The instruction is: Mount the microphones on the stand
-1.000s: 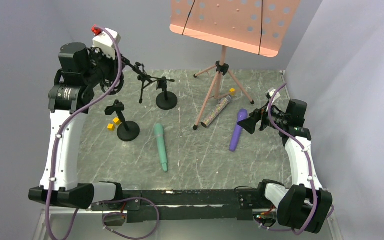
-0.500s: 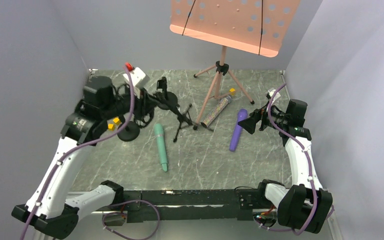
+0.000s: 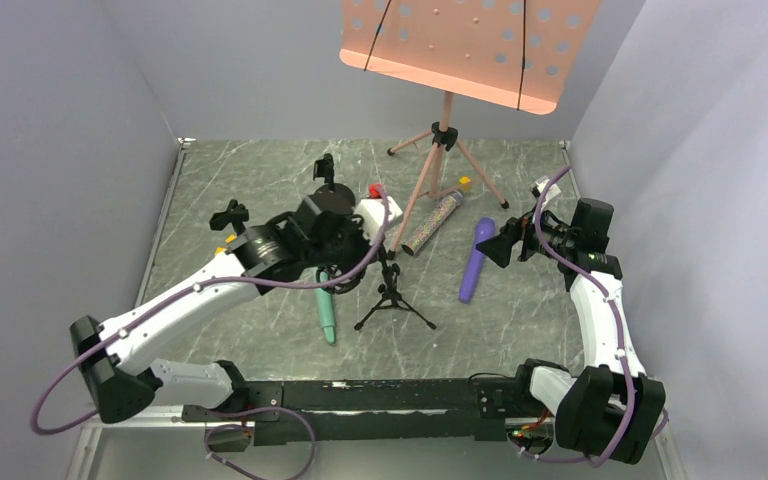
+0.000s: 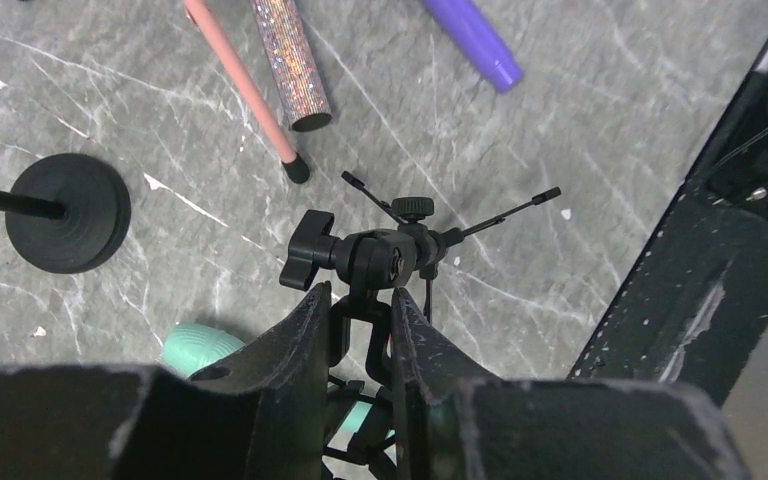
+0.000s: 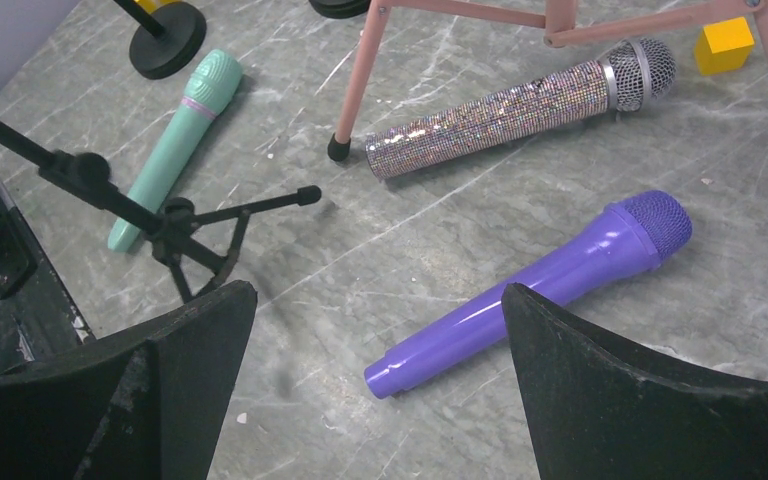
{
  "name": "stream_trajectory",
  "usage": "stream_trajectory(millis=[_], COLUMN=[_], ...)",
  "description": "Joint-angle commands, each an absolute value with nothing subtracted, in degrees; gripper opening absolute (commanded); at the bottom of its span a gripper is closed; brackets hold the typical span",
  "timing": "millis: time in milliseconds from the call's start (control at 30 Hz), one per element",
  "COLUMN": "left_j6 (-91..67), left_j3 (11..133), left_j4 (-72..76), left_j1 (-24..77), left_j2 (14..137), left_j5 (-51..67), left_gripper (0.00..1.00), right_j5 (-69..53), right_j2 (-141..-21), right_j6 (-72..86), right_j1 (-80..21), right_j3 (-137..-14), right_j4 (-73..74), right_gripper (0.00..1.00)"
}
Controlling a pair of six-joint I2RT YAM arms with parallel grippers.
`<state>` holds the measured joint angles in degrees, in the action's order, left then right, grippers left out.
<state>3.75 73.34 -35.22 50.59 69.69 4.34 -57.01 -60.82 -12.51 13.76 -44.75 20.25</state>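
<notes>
My left gripper [image 3: 368, 238] is shut on the clip head of a black tripod microphone stand [image 3: 392, 292], shown close in the left wrist view [image 4: 385, 255], where my gripper [image 4: 360, 300] is also seen. Its legs are spread in the air above the table at the front centre. The mint green microphone [image 3: 325, 308] lies just left of it. The purple microphone [image 3: 475, 262] and the glittery silver-pink microphone [image 3: 433, 222] lie to the right. My right gripper [image 3: 505, 243] is open and empty, hovering over the purple microphone [image 5: 540, 290]; the right wrist view shows the gripper [image 5: 378, 295] wide open.
A salmon music stand [image 3: 470, 40] stands at the back, its legs [image 3: 415, 205] by the glittery microphone. Two round-base black stands, one at the back [image 3: 330, 195] and one at the left [image 3: 230, 215], stand behind my left arm. A yellow cube [image 3: 465, 183] lies at the back right.
My left arm has swung from the back left to the table's centre, carrying the tripod stand with it. The right arm and the microphones have not moved.
</notes>
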Motion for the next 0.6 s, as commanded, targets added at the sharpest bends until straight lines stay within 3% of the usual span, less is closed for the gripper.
stream_trajectory(millis=[0,167,200,400,567], left_j6=[5.2,4.8,4.7,4.2,3.3], left_j3=[78.0,78.9,79.2,80.3,79.8], left_j4=[-32.6,-32.8,-32.9,-34.0,-33.5], left_j1=[53.2,54.4,54.7,56.9,57.7], left_j2=[73.0,76.4,76.9,77.9,76.8], left_j5=[-2.9,-4.2,-4.6,-7.0,-7.4], left_gripper=[0.0,0.0,0.04,0.47,0.7], right_j5=[-56.8,-56.6,-56.6,-56.4,-56.3], right_j2=[-60.9,-60.8,-60.8,-60.8,-60.9], right_j6=[-13.9,-14.0,-14.1,-14.2,-14.3], right_j1=[13.5,13.5,13.5,13.5,13.5], right_j3=[-47.0,-47.0,-47.0,-47.0,-47.1], right_j4=[19.9,20.0,20.0,20.1,20.1], right_gripper=[1.0,1.0,1.0,1.0,1.0])
